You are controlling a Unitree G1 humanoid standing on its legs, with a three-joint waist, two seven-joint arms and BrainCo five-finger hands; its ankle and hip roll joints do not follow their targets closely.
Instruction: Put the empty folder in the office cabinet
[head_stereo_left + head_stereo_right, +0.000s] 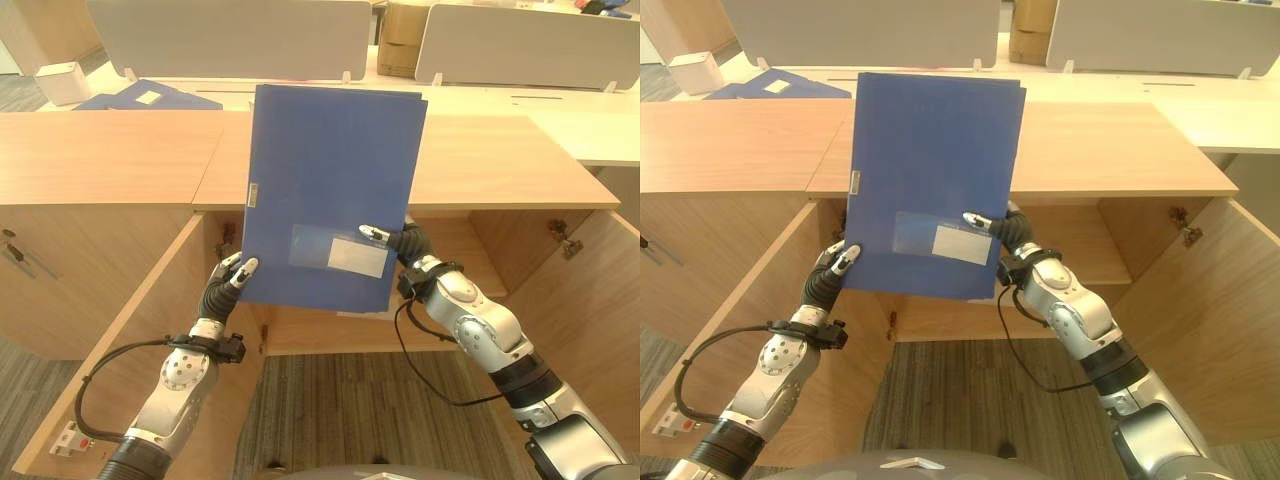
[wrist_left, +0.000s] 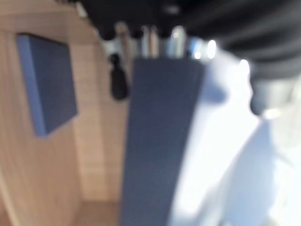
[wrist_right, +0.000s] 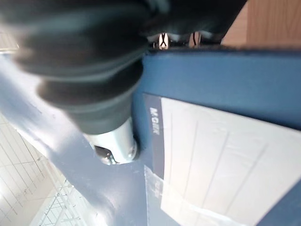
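Left eye view is showing the blue folder (image 1: 330,190) standing upright in the air in front of the open office cabinet (image 1: 420,160), its face with a pale label pocket turned toward the camera and its top edge rising above the cabinet's wooden top. The left hand (image 1: 228,280) is pinching the folder's lower left corner, thumb on the front face and the other fingers curling behind. The right hand (image 1: 395,243) is clamping the lower right edge, thumb lying across the front beside the label, the remaining fingers hidden behind the cover. In the right wrist view the thumb is pressing on the folder's face next to the white label.

Both cabinet doors are hanging open, the left door (image 1: 120,360) and the right door (image 1: 590,300) swinging out to either side. What can be seen of the compartment past the folder is bare wood shelf. The left wrist view is blurry, but a dark blue flat object (image 2: 47,82) seems to be sitting against the inner wall, possibly another folder.

More blue folders (image 1: 150,97) are lying on the desk behind the cabinet, near a white box (image 1: 62,80).
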